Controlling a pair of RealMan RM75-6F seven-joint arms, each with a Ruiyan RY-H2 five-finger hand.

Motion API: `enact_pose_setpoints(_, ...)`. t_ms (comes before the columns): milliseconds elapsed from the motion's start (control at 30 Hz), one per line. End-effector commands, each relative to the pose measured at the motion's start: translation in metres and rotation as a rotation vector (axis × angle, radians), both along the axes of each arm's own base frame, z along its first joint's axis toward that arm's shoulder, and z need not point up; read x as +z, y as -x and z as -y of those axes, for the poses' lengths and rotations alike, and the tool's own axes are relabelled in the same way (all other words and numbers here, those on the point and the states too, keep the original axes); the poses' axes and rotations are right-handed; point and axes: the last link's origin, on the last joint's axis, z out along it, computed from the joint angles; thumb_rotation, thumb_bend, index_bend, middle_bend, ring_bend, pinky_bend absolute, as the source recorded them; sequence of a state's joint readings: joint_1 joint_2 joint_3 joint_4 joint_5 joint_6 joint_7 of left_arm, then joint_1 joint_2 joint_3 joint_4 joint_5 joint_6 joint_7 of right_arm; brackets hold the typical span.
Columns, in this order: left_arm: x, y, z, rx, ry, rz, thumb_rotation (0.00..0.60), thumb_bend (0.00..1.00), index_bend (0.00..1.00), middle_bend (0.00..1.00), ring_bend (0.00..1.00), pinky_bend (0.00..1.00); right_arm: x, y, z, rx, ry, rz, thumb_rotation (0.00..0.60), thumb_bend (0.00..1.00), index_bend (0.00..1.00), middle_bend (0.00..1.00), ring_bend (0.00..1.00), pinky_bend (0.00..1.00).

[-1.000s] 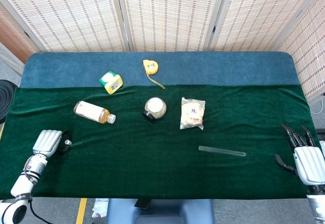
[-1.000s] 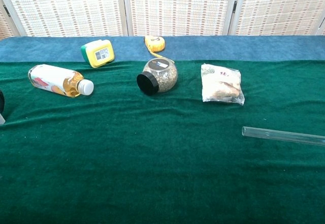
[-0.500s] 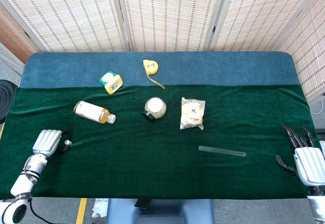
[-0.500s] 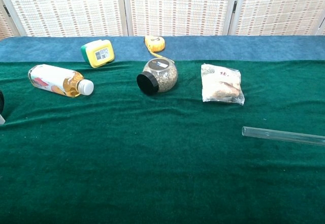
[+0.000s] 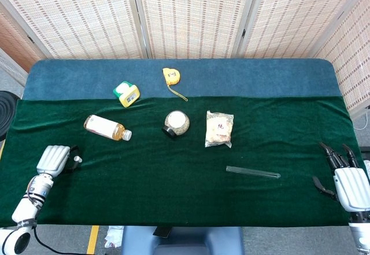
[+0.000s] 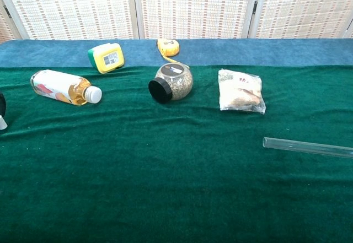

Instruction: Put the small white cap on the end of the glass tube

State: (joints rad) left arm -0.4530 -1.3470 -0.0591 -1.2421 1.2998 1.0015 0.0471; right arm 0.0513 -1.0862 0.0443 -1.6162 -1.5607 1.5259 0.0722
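One glass tube (image 5: 252, 172), lying flat, left-right

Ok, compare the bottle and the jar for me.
The bottle is long and slim with a white cap; the jar is round and squat with a black lid. The bottle holds amber liquid; the jar holds pale grainy stuff. Both lie on their sides on the green cloth.

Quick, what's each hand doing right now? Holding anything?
Left hand: fingers curled, a small white cap at its fingertips; it appears to hold it.
Right hand: open, holding nothing, fingers apart, away from the glass tube.
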Motion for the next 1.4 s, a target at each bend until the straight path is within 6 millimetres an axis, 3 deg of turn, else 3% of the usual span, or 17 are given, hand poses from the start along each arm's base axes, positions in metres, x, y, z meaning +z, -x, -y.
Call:
enact_pose_setpoints(33,0.003,-0.006,0.001,-0.026,-0.009,0.023,0.600,0.47,0.61,1.00,0.92,0.81,-0.002,-0.001,0.002,-0.004,-0.004,-0.001,0.600,0.38,0.06,0.25,0.29,0.05)
enact_pose_setpoints(167,0.007,-0.016,0.003,-0.068,-0.018,0.044,0.600,0.47,0.63,1.00,0.92,0.81,-0.008,-0.007,0.010,-0.004,-0.021,-0.004,0.600,0.38,0.09,0.34,0.38,0.19)
enact_pose_setpoints(333,0.009,-0.025,0.007,-0.105,-0.019,0.057,0.600,0.47,0.63,1.00,0.92,0.81,-0.021,-0.013,0.025,-0.008,-0.057,0.005,0.600,0.38,0.20,0.48,0.59,0.51)
enact_pose_setpoints(433,0.011,-0.030,0.010,-0.123,-0.019,0.059,0.600,0.47,0.63,1.00,0.92,0.81,-0.035,-0.021,0.035,-0.007,-0.113,0.040,0.600,0.38,0.30,0.62,0.76,0.75)
enact_pose_setpoints(600,0.012,-0.033,0.014,-0.134,-0.016,0.058,0.600,0.47,0.63,1.00,0.92,0.81,-0.054,-0.029,0.044,-0.017,-0.173,0.050,0.600,0.38,0.42,0.82,0.96,0.96)
enact_pose_setpoints(833,0.010,-0.033,0.019,-0.128,0.003,0.054,0.600,0.47,0.63,1.00,0.92,0.81,-0.082,-0.027,0.056,-0.082,-0.248,0.049,0.600,0.38,0.46,0.91,1.00,1.00)
enact_pose_setpoints(1400,0.004,-0.027,0.021,-0.104,0.028,0.042,0.600,0.47,0.63,1.00,0.92,0.81,-0.125,-0.023,0.070,-0.141,-0.350,0.052,0.600,0.38,0.47,0.91,1.00,1.00)
